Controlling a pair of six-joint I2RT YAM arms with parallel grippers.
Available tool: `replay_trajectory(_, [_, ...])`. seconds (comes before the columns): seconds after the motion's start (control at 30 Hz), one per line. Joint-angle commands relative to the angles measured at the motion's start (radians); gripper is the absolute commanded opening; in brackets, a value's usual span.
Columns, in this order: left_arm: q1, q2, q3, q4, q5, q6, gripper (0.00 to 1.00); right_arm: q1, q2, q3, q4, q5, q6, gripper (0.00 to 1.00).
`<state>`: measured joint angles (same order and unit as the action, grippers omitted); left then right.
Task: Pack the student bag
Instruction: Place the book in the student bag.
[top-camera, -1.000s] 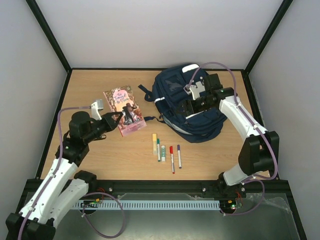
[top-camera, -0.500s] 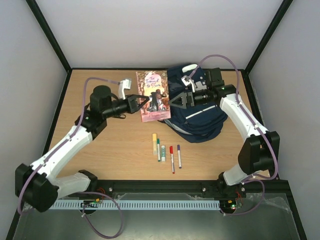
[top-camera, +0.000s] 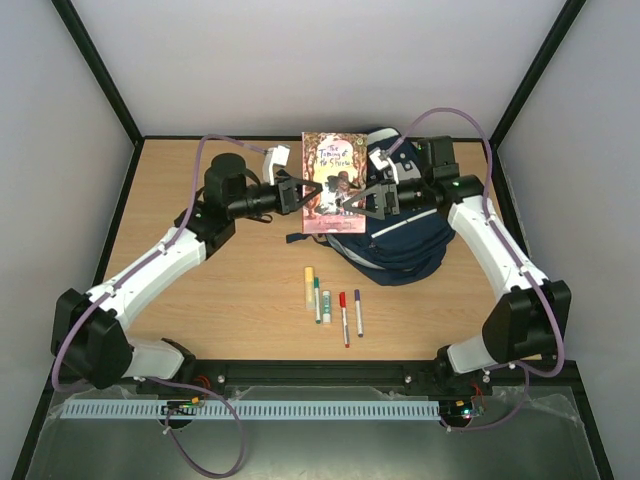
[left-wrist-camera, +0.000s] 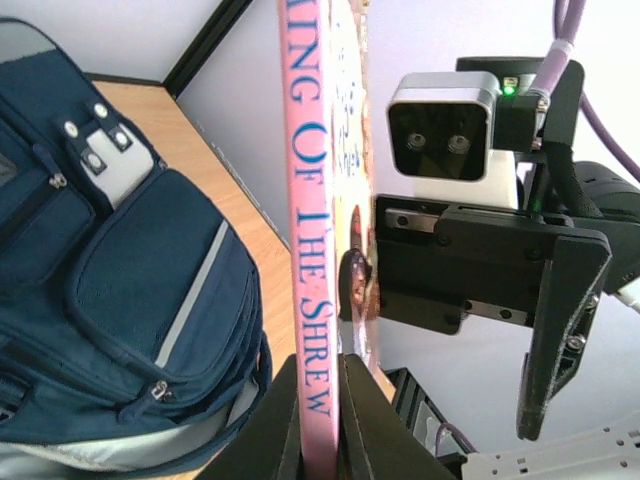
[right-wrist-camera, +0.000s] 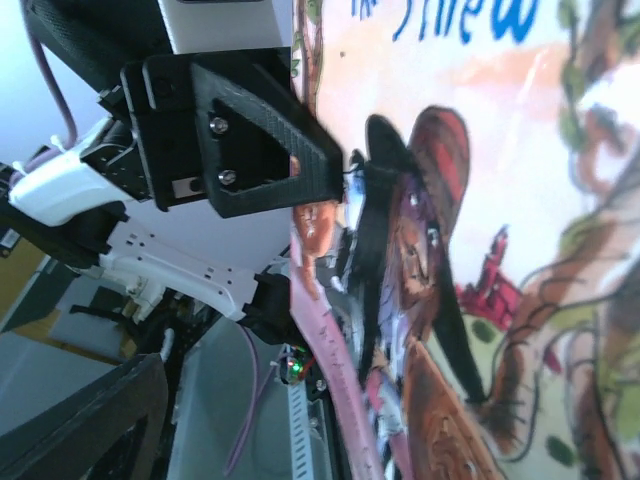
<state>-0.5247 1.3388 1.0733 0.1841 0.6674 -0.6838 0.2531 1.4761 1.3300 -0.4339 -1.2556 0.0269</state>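
Just beneath jaws and book (top-camera: 334, 180), student bag (top-camera: 405, 245)

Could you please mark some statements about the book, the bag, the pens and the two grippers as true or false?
1. The left gripper has its fingers shut on the book. True.
2. The book lies flat on the table. False: it is held upright in the air, next to the student bag.
3. The student bag sits on the far right part of the table. True.
4. The pens are inside the bag. False: they lie in a row on the table in front of it.
5. The right gripper is shut. False: its fingers stand open by the book.
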Motion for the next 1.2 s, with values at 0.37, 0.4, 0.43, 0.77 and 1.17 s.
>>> replay_trajectory(0.37, [-0.003, 0.022, 0.008, 0.017, -0.04, 0.064, 0.02, -0.005, -0.03, 0.033, 0.062, -0.044, 0.144, 0.55])
replay_trajectory(0.4, [-0.003, 0.022, 0.004, 0.022, -0.04, 0.062, 0.02, -0.004, -0.03, 0.039, 0.064, -0.036, 0.155, 0.51])
replay_trajectory(0.43, [-0.004, 0.021, -0.003, 0.03, -0.039, 0.06, 0.02, -0.003, -0.03, 0.044, 0.066, -0.025, 0.168, 0.47])
replay_trajectory(0.77, [-0.043, 0.02, -0.019, 0.046, -0.072, 0.063, 0.09, -0.006, -0.009, 0.053, 0.054, 0.168, 0.178, 0.01])
replay_trajectory(1.17, [-0.07, 0.125, -0.03, -0.109, -0.399, -0.067, 0.62, -0.369, -0.06, -0.022, -0.144, 0.346, -0.035, 0.01])
